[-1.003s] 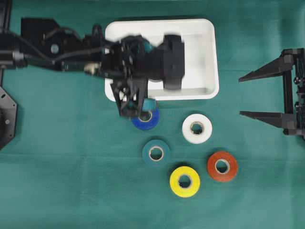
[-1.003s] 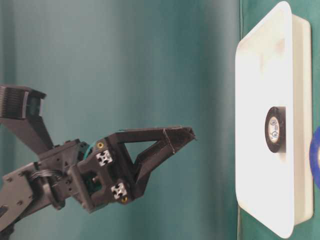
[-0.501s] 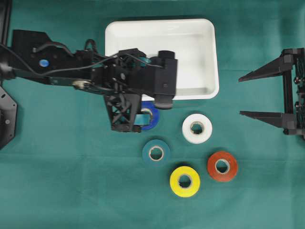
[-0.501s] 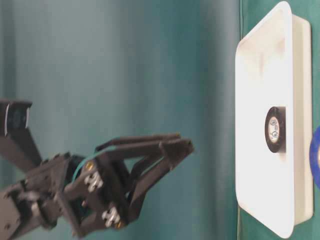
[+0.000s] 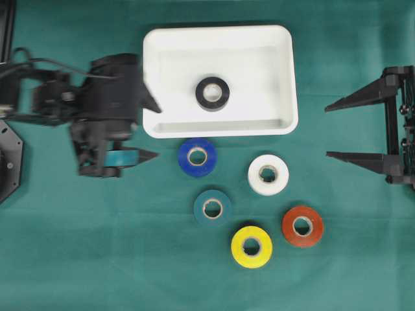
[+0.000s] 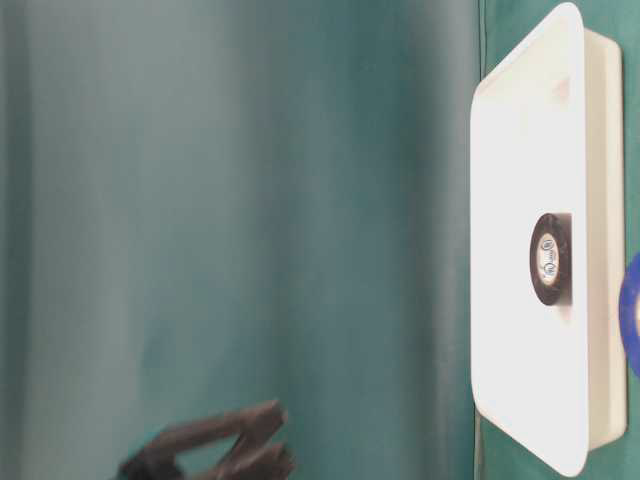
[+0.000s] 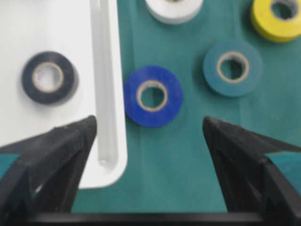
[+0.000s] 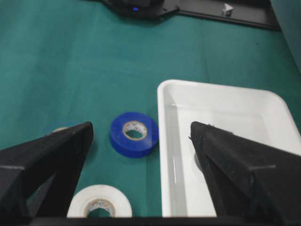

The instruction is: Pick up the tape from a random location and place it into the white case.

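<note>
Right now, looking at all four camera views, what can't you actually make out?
- Left gripper, table-level view: blurred and cut off by the bottom edge.
- Black tape in the white case, right wrist view: mostly hidden behind a finger.
- Blue tape, table-level view: cut off by the right edge.
- Black tape's core label: too small to read.

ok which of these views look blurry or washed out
Table-level view: the white case is overexposed, nearly featureless, and the left gripper is a dark smear at the bottom edge. Left wrist view: soft all over, the blue tape fuzzy-edged. Overhead view: sharp apart from slight blur on the left arm. Right wrist view: fairly crisp.
</note>
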`<act>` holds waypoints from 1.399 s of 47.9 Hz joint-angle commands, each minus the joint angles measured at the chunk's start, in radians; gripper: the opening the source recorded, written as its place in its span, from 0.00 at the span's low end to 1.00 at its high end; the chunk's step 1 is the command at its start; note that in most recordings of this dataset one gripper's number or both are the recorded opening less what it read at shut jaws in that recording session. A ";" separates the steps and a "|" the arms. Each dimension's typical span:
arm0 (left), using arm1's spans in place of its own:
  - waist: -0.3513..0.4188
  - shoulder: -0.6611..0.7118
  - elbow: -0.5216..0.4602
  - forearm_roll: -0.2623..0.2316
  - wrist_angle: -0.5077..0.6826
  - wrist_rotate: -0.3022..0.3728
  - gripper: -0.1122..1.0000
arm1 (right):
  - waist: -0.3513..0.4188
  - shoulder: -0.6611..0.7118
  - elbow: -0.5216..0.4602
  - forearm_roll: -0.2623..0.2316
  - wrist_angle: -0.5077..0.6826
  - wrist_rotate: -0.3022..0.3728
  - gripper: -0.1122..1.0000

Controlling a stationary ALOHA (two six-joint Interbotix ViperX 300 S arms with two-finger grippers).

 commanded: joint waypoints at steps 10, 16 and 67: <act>0.003 -0.250 0.181 -0.006 -0.140 -0.002 0.98 | -0.002 0.003 -0.028 0.003 -0.003 0.003 0.93; 0.003 -0.330 0.273 -0.006 -0.183 -0.002 0.98 | -0.002 0.003 -0.028 0.003 -0.003 0.003 0.93; 0.015 -0.471 0.618 -0.014 -0.463 -0.005 0.98 | 0.000 0.035 -0.023 0.003 -0.003 0.003 0.93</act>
